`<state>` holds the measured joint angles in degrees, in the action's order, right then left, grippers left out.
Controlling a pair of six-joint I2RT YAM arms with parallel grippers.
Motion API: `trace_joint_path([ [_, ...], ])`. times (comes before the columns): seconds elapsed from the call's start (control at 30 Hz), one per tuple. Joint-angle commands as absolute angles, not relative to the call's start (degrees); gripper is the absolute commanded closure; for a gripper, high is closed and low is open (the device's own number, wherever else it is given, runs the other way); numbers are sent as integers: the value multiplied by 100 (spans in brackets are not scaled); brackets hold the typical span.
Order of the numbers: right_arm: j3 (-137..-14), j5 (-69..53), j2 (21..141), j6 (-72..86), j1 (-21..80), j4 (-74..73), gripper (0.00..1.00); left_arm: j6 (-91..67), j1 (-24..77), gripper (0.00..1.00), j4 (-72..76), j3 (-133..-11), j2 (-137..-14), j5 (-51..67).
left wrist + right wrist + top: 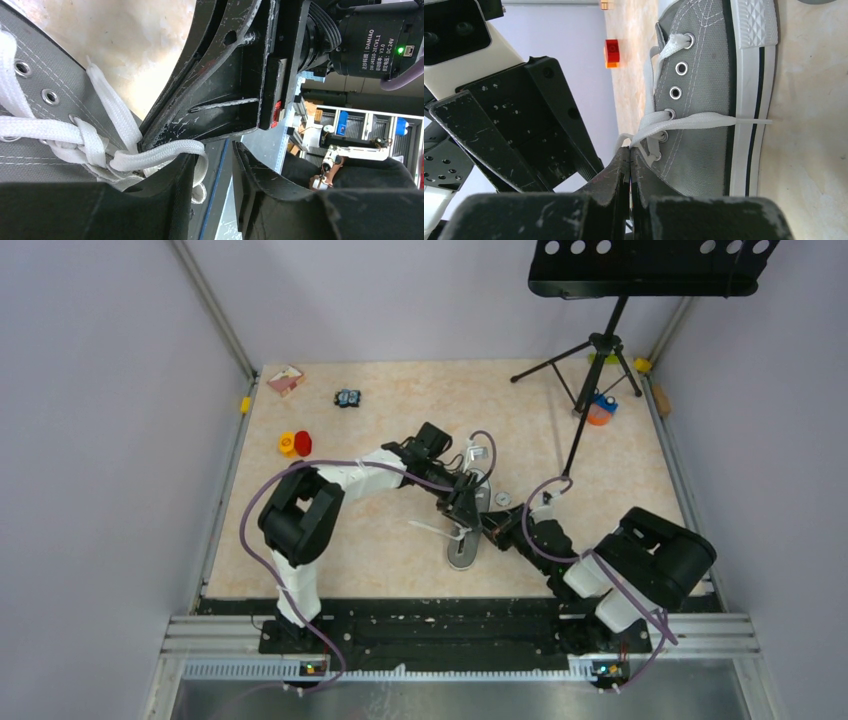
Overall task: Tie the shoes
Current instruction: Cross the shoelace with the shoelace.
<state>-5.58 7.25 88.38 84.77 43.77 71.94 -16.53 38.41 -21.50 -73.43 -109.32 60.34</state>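
Sneaker [704, 75] on counter [809, 150] | right tool [629, 152] pinches lace [649, 122], anchoring it, we judge | left tool [215, 165] parted, empty.

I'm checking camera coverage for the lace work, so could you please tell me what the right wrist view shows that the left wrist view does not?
Only the right wrist: the white sole with a lace end draped across it, and a red block far off. Only the left wrist: the crossing of the laces up close, the left gripper open beside a lace loop, and shelves beyond the table. Both: the grey shoe, its laces and metal eyelets.
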Motion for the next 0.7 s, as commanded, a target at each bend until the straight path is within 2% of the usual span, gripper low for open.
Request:
trace_joint_path([
  [0.0, -545, 680, 8974, 8588, 4447, 7898, 100, -1503, 3863, 61, -2190, -7472, -10622, 5905],
  [0.2, -481, 659, 9042, 8650, 4447, 7950, 100, -1561, 3797, 60, -2192, -7601, -10478, 5744],
  [0.33, -440, 653, 9113, 8692, 4447, 8037, 100, -1630, 3707, 65, -2258, -7666, -10461, 5974],
  [0.37, -439, 651, 9140, 8692, 4446, 8076, 100, -1596, 3697, 63, -2331, -7693, -10480, 6008],
  [0.5, -457, 614, 9308, 8730, 4448, 8254, 100, -1513, 3699, 46, -2468, -7723, -10516, 6138],
  [0.67, -411, 606, 9593, 8851, 4452, 8620, 100, -1503, 3659, 44, -2503, -7703, -10428, 6109],
])
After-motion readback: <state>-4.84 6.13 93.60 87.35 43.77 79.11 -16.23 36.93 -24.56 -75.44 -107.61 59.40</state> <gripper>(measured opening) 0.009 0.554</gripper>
